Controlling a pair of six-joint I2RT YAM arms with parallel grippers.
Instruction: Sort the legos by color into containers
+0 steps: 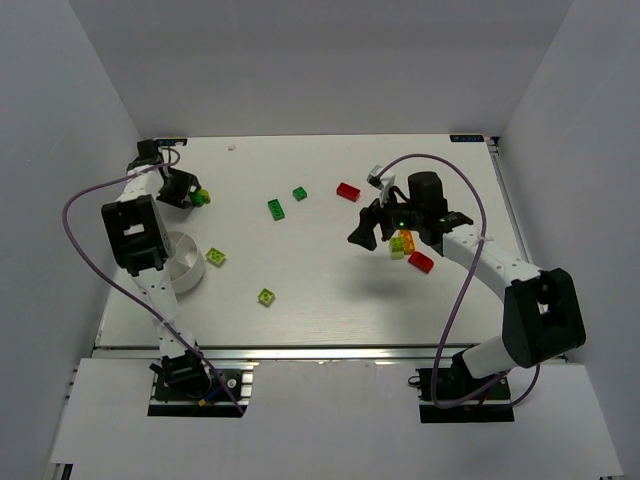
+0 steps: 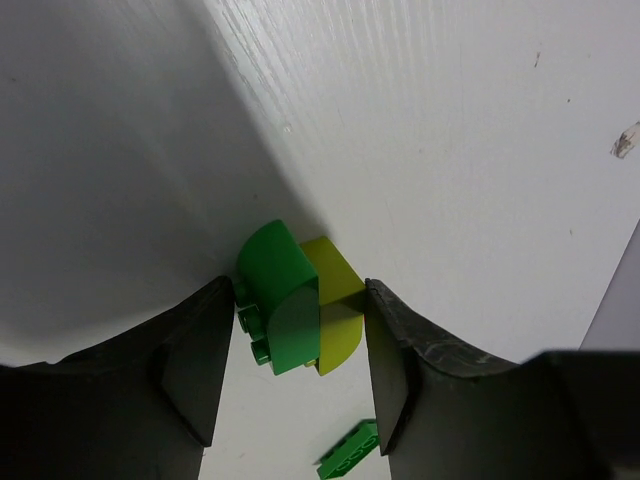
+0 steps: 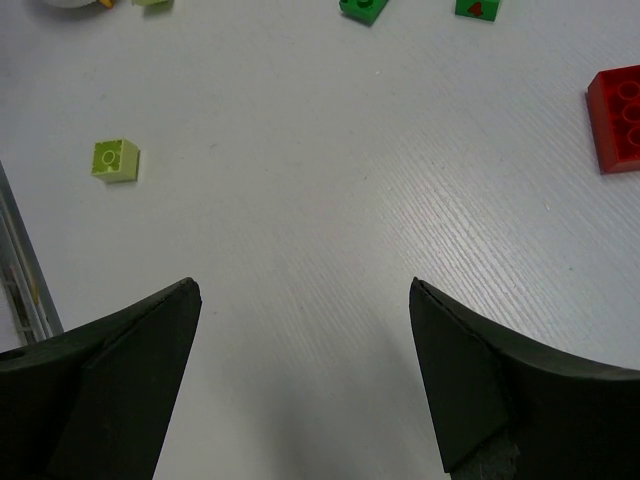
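My left gripper (image 1: pixel 199 195) (image 2: pixel 298 300) is at the far left of the table. Its fingers touch both sides of a dark green rounded lego (image 2: pixel 280 305) (image 1: pixel 203 197) joined to a lime one (image 2: pixel 338 300). My right gripper (image 1: pixel 363 228) (image 3: pixel 303 290) hangs open above bare table right of centre, with nothing between its fingers. The white container dish (image 1: pixel 190 262) stands by the left arm and is partly hidden by it. Loose legos lie around: red (image 1: pixel 348 191) (image 3: pixel 620 118), dark green (image 1: pixel 299 193), green (image 1: pixel 276 208) (image 2: pixel 350 450) and lime (image 1: pixel 216 257).
Another lime lego (image 1: pixel 266 296) (image 3: pixel 116 160) lies near the front edge. An orange lego (image 1: pixel 406 240), a lime one (image 1: pixel 397 251) and a red one (image 1: pixel 421 262) sit under the right arm. White walls close in the table on three sides.
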